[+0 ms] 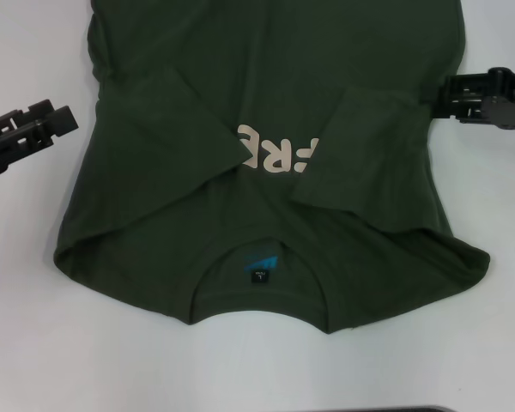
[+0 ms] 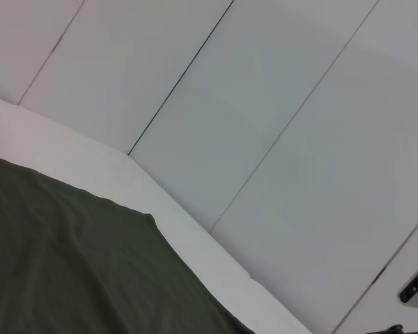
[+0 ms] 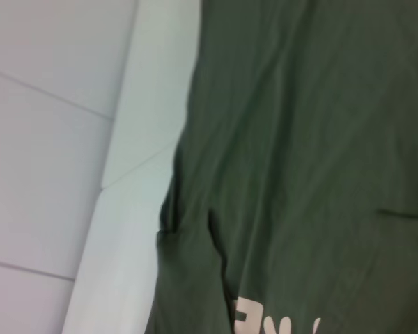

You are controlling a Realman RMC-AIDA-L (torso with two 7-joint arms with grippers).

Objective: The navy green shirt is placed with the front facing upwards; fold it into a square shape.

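The table (image 1: 34,343) is white and the shirt (image 1: 266,103) covers most of its middle, with the neck toward the robot and the body running away past the far edge of the head view. It lies front up. Both sleeves (image 1: 159,129) are already folded inward over the chest, so they hide the ends of the cream letters (image 1: 279,154) and only the middle ones show. The blue label (image 1: 259,262) inside the neck is visible. So I judge the first step done: the sides are narrowed. What is left is to fold the long body over, probably once or twice, until the shape is a square.

The left gripper (image 1: 64,118) hovers just beside the left edge of the shirt, apart from the cloth, and it holds nothing; its fingers stand wide apart. The right gripper (image 1: 451,94) is at the right edge, close to the folded sleeve; I cannot tell if it is open or closed.
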